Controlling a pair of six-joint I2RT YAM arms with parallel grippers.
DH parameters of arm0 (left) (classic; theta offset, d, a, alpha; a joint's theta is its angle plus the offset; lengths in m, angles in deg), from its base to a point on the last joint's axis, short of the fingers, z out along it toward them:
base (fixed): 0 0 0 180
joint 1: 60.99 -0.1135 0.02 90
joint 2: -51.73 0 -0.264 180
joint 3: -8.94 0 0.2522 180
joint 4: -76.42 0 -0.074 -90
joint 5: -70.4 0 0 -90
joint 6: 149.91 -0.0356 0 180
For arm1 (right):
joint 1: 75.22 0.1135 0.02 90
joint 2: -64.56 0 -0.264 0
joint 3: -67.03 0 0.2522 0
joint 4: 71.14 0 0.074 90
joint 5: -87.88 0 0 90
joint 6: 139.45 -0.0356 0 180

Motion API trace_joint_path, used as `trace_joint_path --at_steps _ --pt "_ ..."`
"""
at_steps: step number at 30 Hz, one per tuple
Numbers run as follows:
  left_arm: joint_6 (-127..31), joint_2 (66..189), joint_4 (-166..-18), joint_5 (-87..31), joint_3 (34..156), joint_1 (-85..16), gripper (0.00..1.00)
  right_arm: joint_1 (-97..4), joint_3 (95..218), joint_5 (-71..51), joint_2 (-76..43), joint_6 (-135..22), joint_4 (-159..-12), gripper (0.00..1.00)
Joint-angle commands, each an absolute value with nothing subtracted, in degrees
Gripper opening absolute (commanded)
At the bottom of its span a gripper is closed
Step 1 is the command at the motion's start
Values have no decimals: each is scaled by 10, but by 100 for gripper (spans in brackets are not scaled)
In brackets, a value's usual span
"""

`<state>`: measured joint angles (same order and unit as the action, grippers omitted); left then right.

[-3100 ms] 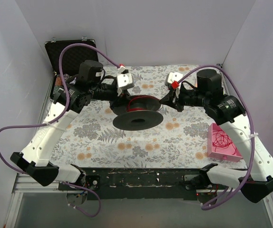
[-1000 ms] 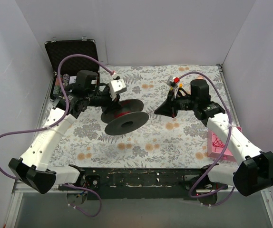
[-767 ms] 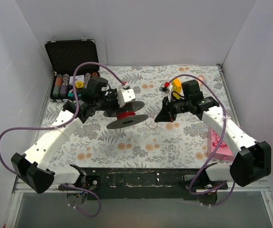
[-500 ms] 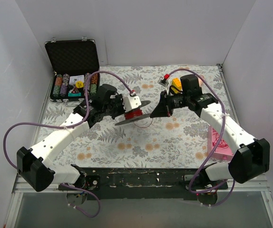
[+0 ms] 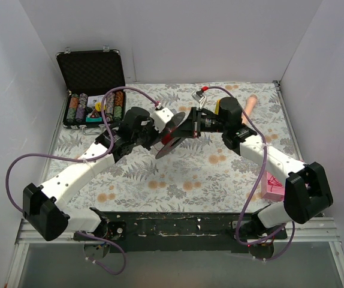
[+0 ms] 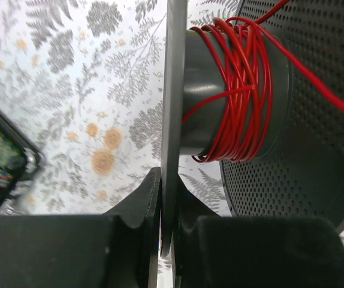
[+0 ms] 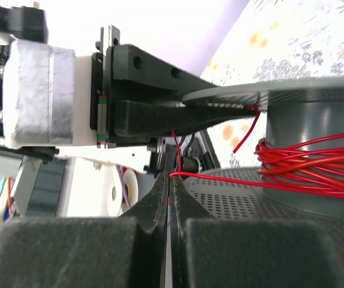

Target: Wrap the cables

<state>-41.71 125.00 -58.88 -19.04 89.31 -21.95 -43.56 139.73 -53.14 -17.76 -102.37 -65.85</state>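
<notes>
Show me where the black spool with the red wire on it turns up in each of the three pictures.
Top external: the spool is tilted on edge near the picture's middle.
Left wrist: the spool fills the upper right, with the left gripper pinching its flange.
Right wrist: the spool sits at the right, and its red wire runs to the right gripper.
Shared landmark: the floral cloth shows behind it in every view.

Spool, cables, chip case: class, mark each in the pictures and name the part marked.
Spool (image 6: pixel 195 66): left wrist view, bare grey hub.
Cables (image 6: pixel 247 90): left wrist view, red turns wound on the hub.
Chip case (image 5: pixel 91 72): top external view, inside of open lid.
</notes>
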Motion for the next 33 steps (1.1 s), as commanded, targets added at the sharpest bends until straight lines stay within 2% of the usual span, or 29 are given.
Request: trace_joint_path --at_steps 1,3,8,15,20,27,33 --pt "-259 1254 -608 -236 935 -221 0 -417 1390 -427 -174 -1075 -588 1" --pt "-232 1260 -611 -230 930 -221 0 -410 1390 -391 -171 -1065 -603 1" --pt "-169 1270 -642 -210 913 -221 0 -363 1448 -204 -163 -923 -813 1" --pt "-81 1299 -668 -207 934 -250 0 -281 1520 -56 -199 -828 -916 1" --pt "-80 1314 -693 -204 942 -254 0 -243 1570 -2 -246 -792 -974 16" --pt "-66 1321 -709 -215 934 -299 0 -214 1559 52 -245 -787 -987 28" --pt "-61 1335 -723 -260 942 -335 0 -190 1543 36 -232 -779 -974 36"
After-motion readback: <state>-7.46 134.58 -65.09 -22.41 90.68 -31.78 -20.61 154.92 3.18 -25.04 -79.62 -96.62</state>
